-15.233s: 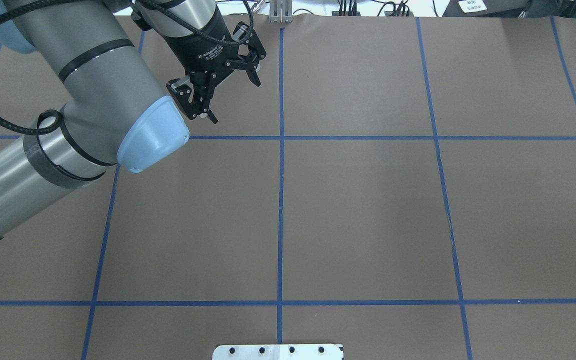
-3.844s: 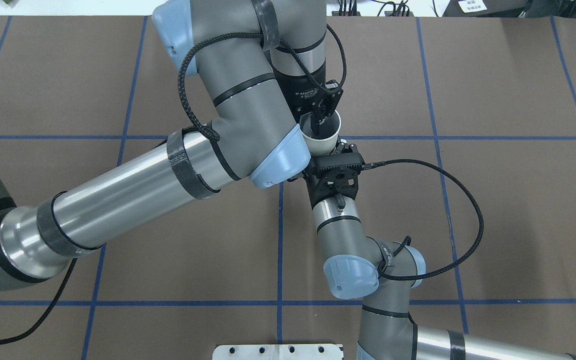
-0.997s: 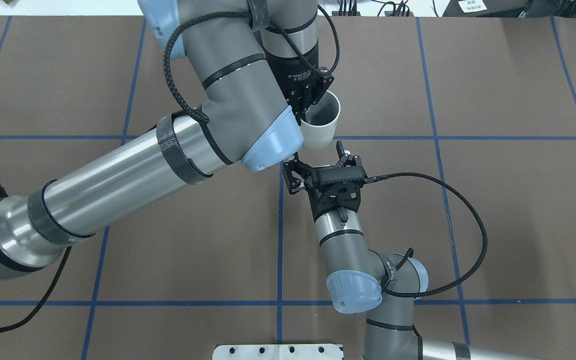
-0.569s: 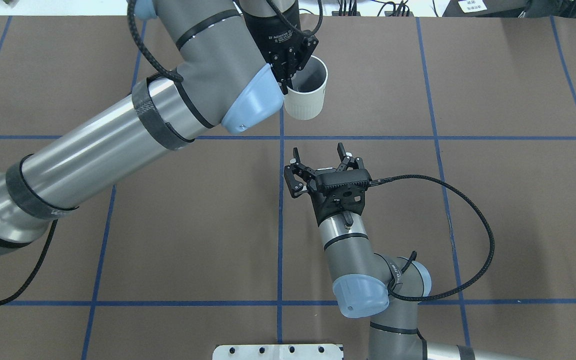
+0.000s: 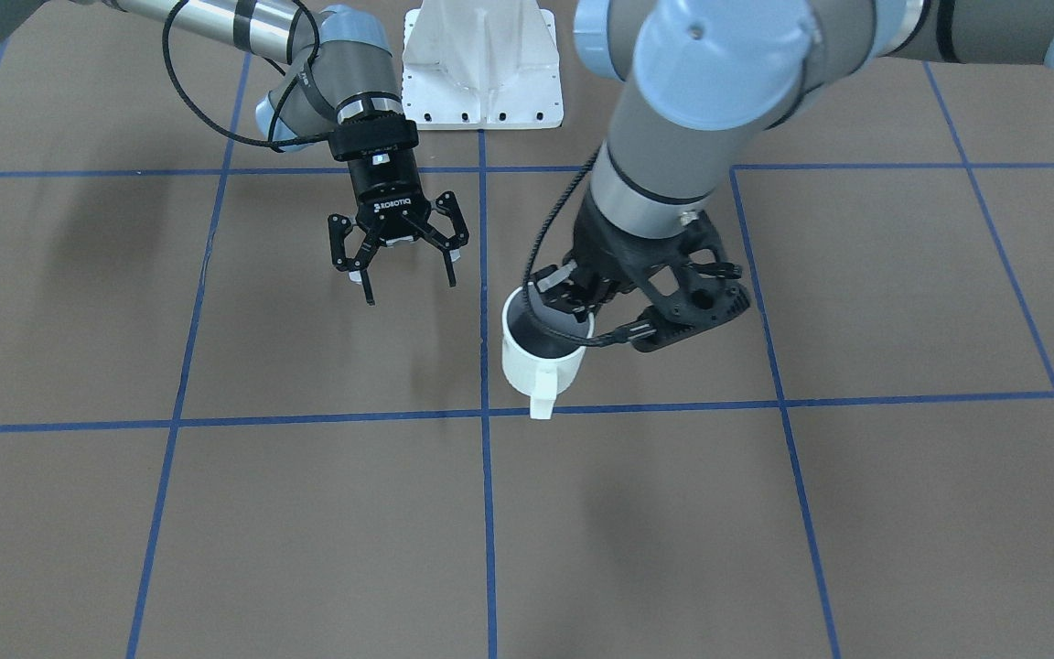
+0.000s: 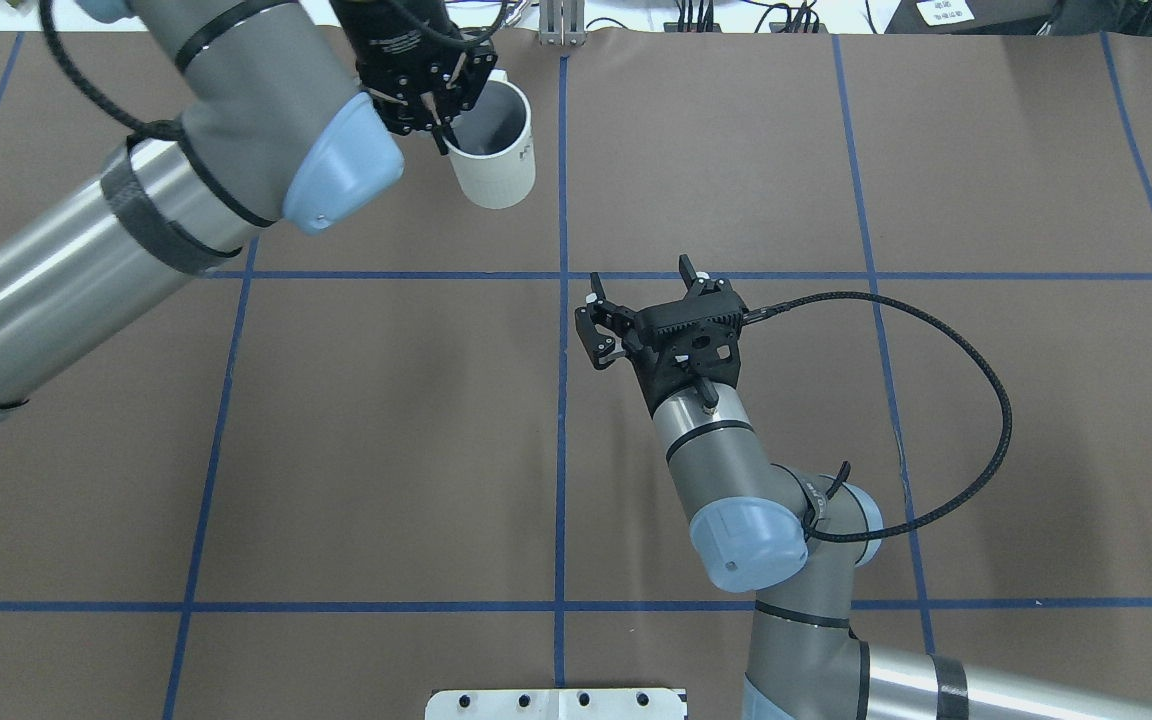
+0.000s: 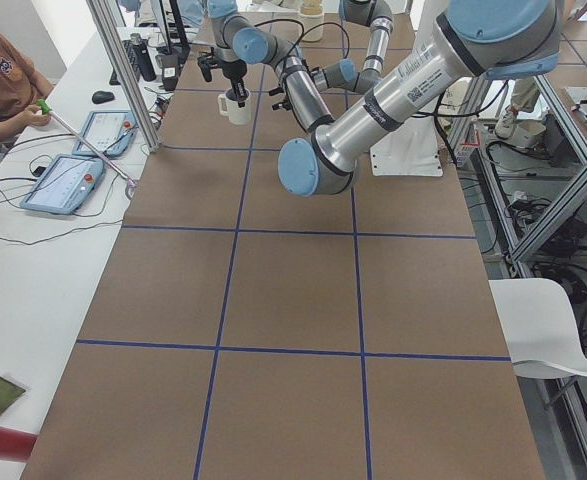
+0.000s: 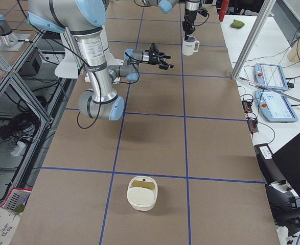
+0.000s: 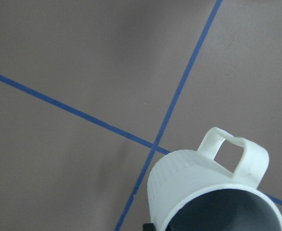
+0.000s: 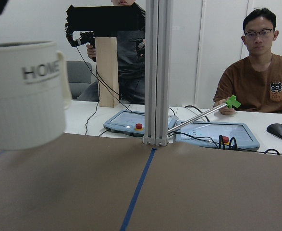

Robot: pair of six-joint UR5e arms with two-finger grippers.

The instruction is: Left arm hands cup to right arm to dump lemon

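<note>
**Cup up in the air, carried away by the left arm**

The left arm's fingers [image 6: 426, 105] pinch the rim of the white cup [image 6: 491, 165]. They hold it in the air over the table, near a crossing of the blue lines. The right arm's fingers [image 6: 596, 335] are spread wide and hold nothing, well apart from the cup and nearer the middle. I can't see the lemon. I think the cup should travel away from the spread fingers. The left arm should let go only once the cup stands on the table.
</note>
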